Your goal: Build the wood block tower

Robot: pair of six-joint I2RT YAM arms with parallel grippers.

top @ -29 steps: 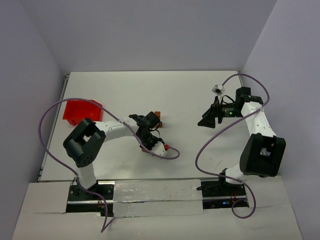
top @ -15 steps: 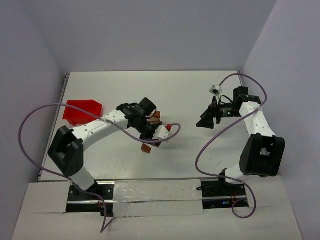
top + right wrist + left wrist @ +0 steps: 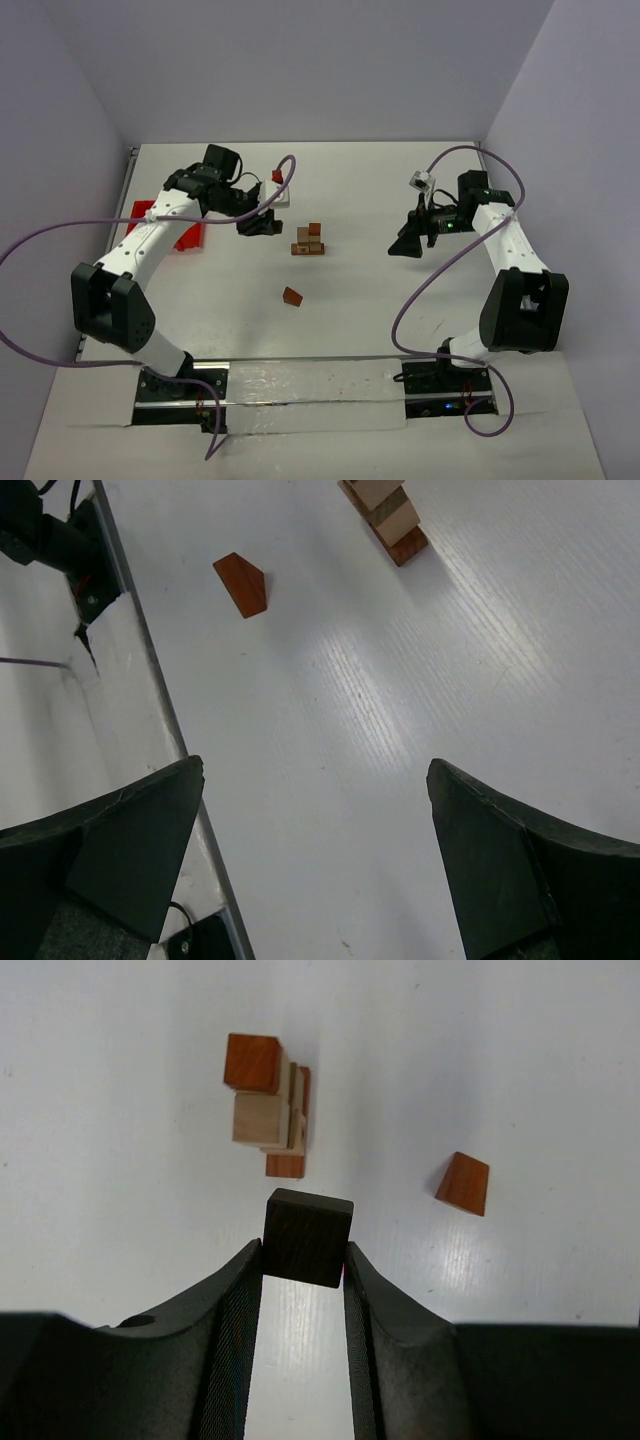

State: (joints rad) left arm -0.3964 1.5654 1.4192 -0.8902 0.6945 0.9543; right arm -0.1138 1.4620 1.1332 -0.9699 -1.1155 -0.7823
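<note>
Top view, left to right:

- Red plastic bin (image 3: 158, 222) at the 9 o'clock edge of the white counter (image 3: 380, 185). The left arm's forearm crosses over it.
- Left fingers (image 3: 258, 226) sit just right of the bin, at about 10 o'clock from the stack and near it but not touching. They are pinching a dark brown square wood block (image 3: 307, 1237) at the tips, one pad on each side face. In the left wrist view the block faces the stack, which is straight ahead at 12 o'clock.
- Loose reddish-brown wedge-shaped wood block (image 3: 292, 296) lies alone on the counter at about 7 o'clock from the stack, apart from it. In the left wrist view it's at 2 o'clock from the held block.
- Small wood block tower (image 3: 309, 241) stands near mid-counter. It has a reddish-brown bar at the base, tan cubes above, and a reddish-brown cube (image 3: 252, 1062) on top. It's upright, and nothing is gripping it. In the right wrist view only its lower part shows, at the 12 o'clock edge.
- Right fingers (image 3: 408, 245) are at 3 o'clock from the tower, well apart. They're spread wide with nothing between them, only bare counter.
</note>
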